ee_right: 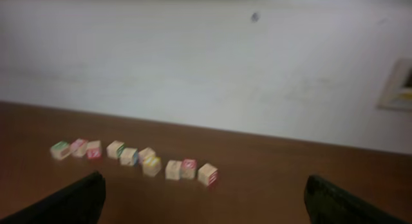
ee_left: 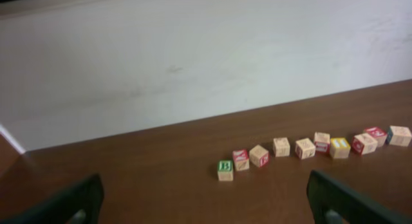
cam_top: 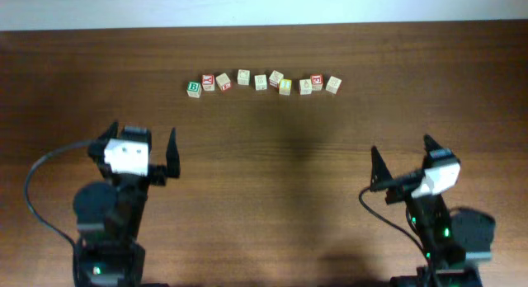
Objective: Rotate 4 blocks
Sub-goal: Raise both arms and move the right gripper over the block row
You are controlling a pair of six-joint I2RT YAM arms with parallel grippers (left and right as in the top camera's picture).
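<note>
Overhead, the blocks [cam_top: 285, 87] sit in a tight, crooked row right of the B cube [cam_top: 194, 87]. The left gripper [cam_top: 143, 132] and right gripper [cam_top: 401, 147] hang well short of it, jaws apart, empty. Jaws reaching in could knock close neighbours askew while turning one.

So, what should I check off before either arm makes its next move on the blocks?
1. Left gripper open and empty: ok.
2. Right gripper open and empty: ok.
3. Blocks all in view, in a row at the far side of the table: ok.
4. Both grippers well apart from the row: ok.
5. Finger room around each block: not ok, some touch neighbours.
6. Each block's facing: cannot tell, letters too small.
</note>
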